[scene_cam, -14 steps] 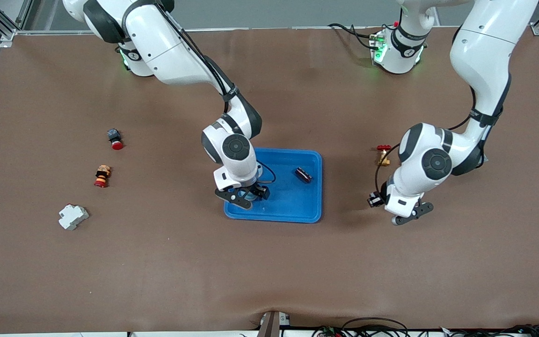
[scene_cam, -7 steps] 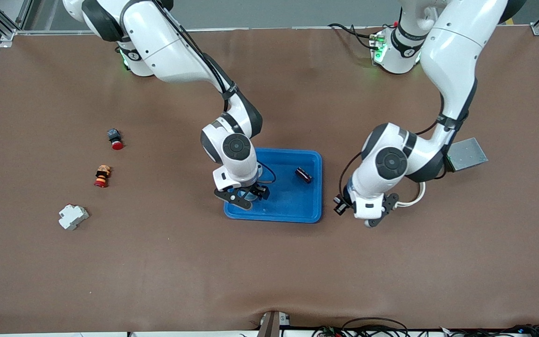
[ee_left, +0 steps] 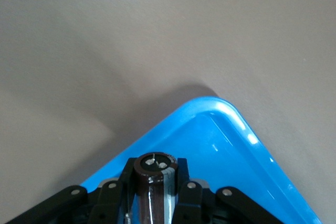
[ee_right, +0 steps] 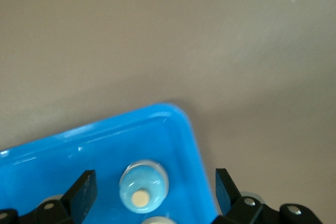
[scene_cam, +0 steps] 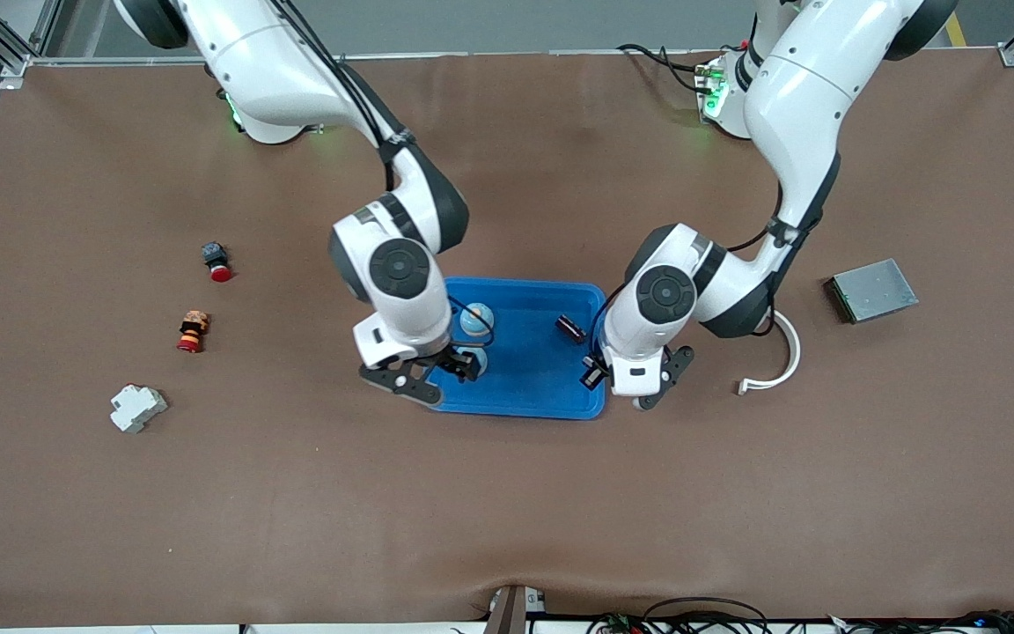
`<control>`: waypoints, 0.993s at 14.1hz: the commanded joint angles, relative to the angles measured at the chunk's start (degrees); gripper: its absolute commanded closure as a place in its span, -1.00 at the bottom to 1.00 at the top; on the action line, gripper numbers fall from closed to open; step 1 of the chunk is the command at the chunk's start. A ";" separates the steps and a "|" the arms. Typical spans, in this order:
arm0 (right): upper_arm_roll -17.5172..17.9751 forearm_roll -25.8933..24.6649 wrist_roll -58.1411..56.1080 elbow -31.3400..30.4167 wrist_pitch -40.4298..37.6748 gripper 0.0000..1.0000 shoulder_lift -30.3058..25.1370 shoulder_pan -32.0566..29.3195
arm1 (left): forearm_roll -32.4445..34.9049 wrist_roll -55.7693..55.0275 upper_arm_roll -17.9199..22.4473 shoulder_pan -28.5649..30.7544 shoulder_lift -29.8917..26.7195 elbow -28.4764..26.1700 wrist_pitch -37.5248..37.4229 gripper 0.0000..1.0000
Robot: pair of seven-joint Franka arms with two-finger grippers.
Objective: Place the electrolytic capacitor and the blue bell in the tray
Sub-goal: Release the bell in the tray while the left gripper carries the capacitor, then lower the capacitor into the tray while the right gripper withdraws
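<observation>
The tray [scene_cam: 551, 387] is showing bright blue against the brown table [scene_cam: 507, 502], and the bell [ee_right: 143, 185] in it is gleaming pale blue with a cream dot on top. The capacitor [ee_left: 154, 188] is showing dark brown with a pale stripe.

One shallow bright-blue plastic tray [scene_cam: 560, 401] is showing. Two dark cylindrical electrolytic capacitors are showing: one capacitor [scene_cam: 570, 328], another capacitor [ee_left: 153, 182]. One pale-blue round bell [scene_cam: 477, 319] is showing whole, and a second similar round piece [scene_cam: 472, 360] is only partly showing. Two red-capped push buttons [scene_cam: 216, 261] [scene_cam: 192, 331], one white plastic block [scene_cam: 137, 408], one grey metal plate [scene_cam: 872, 291] and one white curved strip [scene_cam: 780, 357] are lying about.
</observation>
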 commanded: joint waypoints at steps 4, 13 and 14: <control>0.89 -0.05 -24.58 -2.68 -7.76 -1.00 -10.19 -10.61 | 1.15 -0.65 1.97 -3.01 6.11 7.70 -0.64 1.00; 0.89 0.04 -46.33 -2.33 -19.88 -1.00 -19.16 -25.74 | 1.06 -0.91 4.35 -6.26 7.69 8.05 -0.12 1.00; 0.89 0.04 -48.34 -2.33 -21.55 -1.00 -20.48 -27.14 | 1.15 -0.91 4.35 -6.35 7.87 8.05 -0.12 1.00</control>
